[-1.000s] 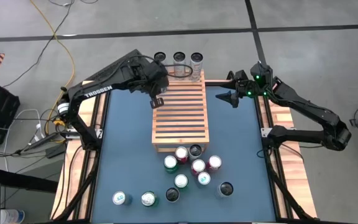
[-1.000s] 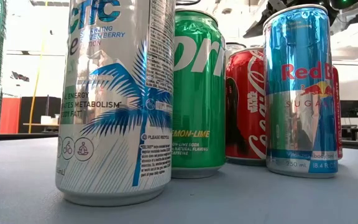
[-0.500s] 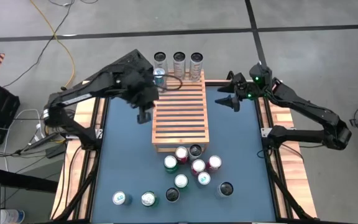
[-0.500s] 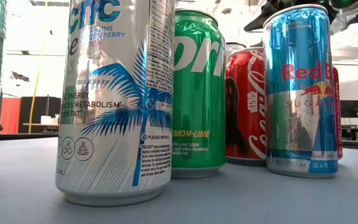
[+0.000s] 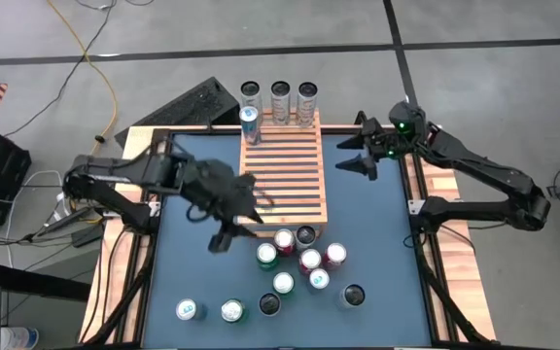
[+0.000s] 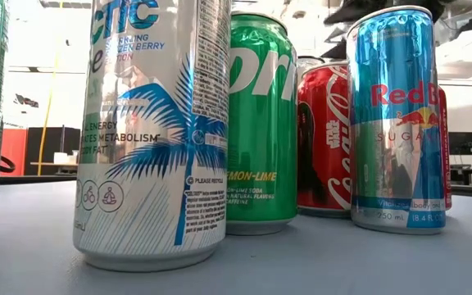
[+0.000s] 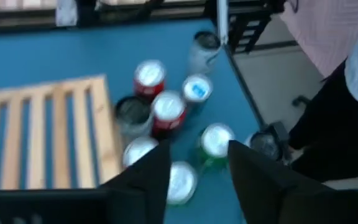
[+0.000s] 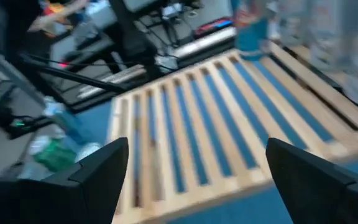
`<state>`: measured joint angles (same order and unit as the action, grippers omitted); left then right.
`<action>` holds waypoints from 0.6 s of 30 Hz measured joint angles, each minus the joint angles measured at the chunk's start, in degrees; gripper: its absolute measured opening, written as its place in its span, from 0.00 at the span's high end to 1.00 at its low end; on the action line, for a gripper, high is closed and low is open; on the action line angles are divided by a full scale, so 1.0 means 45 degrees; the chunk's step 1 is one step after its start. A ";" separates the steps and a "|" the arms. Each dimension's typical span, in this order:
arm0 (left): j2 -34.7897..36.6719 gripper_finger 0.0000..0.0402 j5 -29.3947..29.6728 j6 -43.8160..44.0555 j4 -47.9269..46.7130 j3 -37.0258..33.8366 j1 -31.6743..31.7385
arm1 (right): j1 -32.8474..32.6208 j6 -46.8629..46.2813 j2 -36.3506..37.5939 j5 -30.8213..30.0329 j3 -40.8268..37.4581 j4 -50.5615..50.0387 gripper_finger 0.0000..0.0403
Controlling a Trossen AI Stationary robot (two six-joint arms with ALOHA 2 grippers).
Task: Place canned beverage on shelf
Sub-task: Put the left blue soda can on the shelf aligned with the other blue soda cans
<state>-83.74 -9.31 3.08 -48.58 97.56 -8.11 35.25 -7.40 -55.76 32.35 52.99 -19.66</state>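
The left gripper (image 5: 229,231), fingers spread and empty, is hovering beside the clustered aluminium cans (image 5: 299,259): probably light, smooth, dentable; pinching mid-wall looks best. The right gripper (image 5: 356,154) is waiting spread beside the slatted light-brown wooden shelf (image 5: 282,180).

Grey concrete floor (image 5: 474,29), dark seams.
Yellow cable (image 5: 100,68) trails across it left of the blue table (image 5: 377,233); red panel (image 6: 12,152) far behind, bright light overhead.

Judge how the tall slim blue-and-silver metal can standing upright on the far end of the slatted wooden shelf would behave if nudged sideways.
The tall slim blue-and-silver can looks narrow for its height, so it would probably tip rather than slide. The light-brown slatted wooden shelf has gaps that could catch its base. Once down, its round body would likely roll.
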 joint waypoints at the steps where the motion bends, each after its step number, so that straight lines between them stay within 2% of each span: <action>1: -0.0033 0.59 0.0307 0.0206 0.0037 -0.0005 -0.0333 | -0.0068 -0.0067 0.0004 0.0141 0.0211 -0.0139 0.10; 6: -0.0158 0.49 0.2000 0.1775 -0.0048 0.0005 -0.1569 | -0.0523 -0.0243 0.0004 0.0126 0.1254 -0.1102 0.10; 11: -0.0167 0.48 0.2237 0.3775 -0.1623 -0.0005 -0.2842 | -0.0986 -0.0238 0.0004 0.0110 0.1710 -0.1652 0.10; 18: -0.0288 0.48 0.2535 0.7913 -0.3797 -0.0005 -0.5053 | -0.1851 0.0259 -0.0018 0.0011 0.1734 -0.2202 0.10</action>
<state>-85.03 2.10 38.68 -65.67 97.54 -30.85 26.92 -6.23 -55.84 32.40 60.80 -29.57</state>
